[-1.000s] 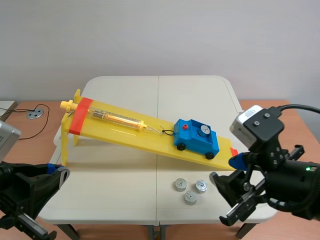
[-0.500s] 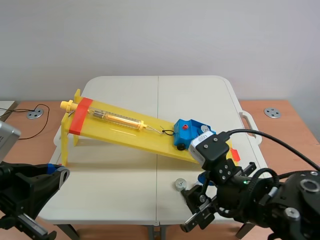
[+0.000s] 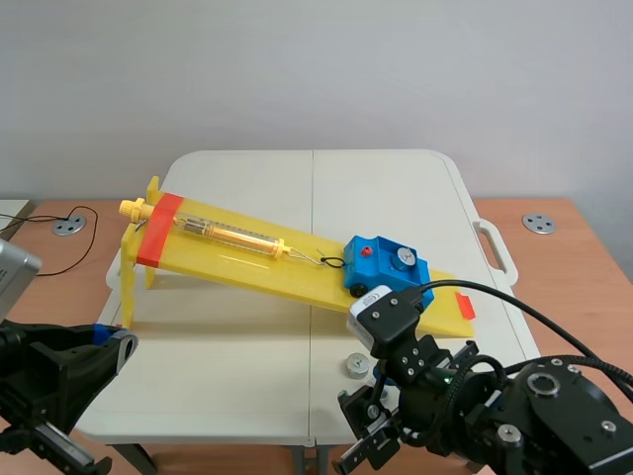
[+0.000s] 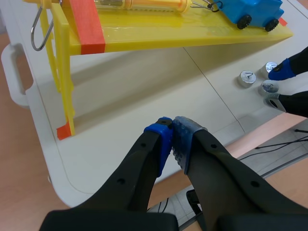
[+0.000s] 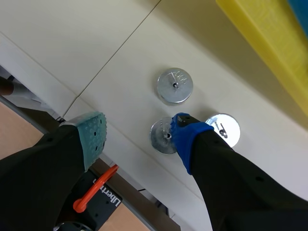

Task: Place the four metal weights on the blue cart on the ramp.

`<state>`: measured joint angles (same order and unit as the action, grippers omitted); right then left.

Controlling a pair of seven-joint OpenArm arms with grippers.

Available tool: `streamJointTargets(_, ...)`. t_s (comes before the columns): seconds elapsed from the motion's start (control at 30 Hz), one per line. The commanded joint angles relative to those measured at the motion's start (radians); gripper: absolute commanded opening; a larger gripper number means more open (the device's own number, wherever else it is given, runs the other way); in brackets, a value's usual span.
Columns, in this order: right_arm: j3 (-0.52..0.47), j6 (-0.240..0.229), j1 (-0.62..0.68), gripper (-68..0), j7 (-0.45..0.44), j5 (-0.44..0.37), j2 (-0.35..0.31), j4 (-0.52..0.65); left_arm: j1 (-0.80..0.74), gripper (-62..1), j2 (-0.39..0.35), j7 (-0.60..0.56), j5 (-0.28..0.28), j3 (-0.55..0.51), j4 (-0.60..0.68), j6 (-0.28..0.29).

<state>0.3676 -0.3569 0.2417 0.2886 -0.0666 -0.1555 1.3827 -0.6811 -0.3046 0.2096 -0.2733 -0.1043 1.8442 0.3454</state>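
The blue cart (image 3: 387, 269) sits low on the yellow ramp (image 3: 247, 259), hooked to a spring scale, with one metal weight (image 3: 403, 258) on its deck. Three more weights lie on the table below the ramp's low end: one (image 5: 175, 85) ahead of my right gripper (image 5: 139, 137), one (image 5: 161, 135) partly under its blue-padded finger (image 5: 188, 134), one (image 5: 225, 129) just beyond that finger. That gripper is open and hovers over them, holding nothing. My left gripper (image 4: 173, 137) is shut on nothing near the table's front left edge, far from the weights.
The ramp stands on thin yellow legs (image 4: 65, 96) at its high end, wrapped with an orange-red band (image 3: 158, 230). The table's front edge (image 5: 57, 96) runs right under the right gripper. A handle (image 3: 495, 247) sticks out from the table's right side.
The right arm has swung from the table's right side leftward and down over the loose weights, now hiding two of them in the scene view. The left arm has not moved.
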Motion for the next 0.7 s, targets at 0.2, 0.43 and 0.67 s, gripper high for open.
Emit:
streamJointTargets(0.2,0.005,0.058,-0.081,-37.2,-0.151,-0.008,0.008,0.024,0.019,-57.8,0.008,-0.104,-0.051,-0.016,0.069,0.025)
streamJointTargets(0.43,0.006,0.066,-0.109,-45.9,-0.148,-0.007,0.020,-0.040,0.019,-57.8,0.008,-0.103,-0.051,-0.016,0.069,0.025)
streamJointTargets(0.67,0.006,0.081,-0.111,-58.5,-0.116,-0.003,0.020,-0.061,0.019,-57.8,0.008,-0.104,-0.051,-0.016,0.069,0.025)
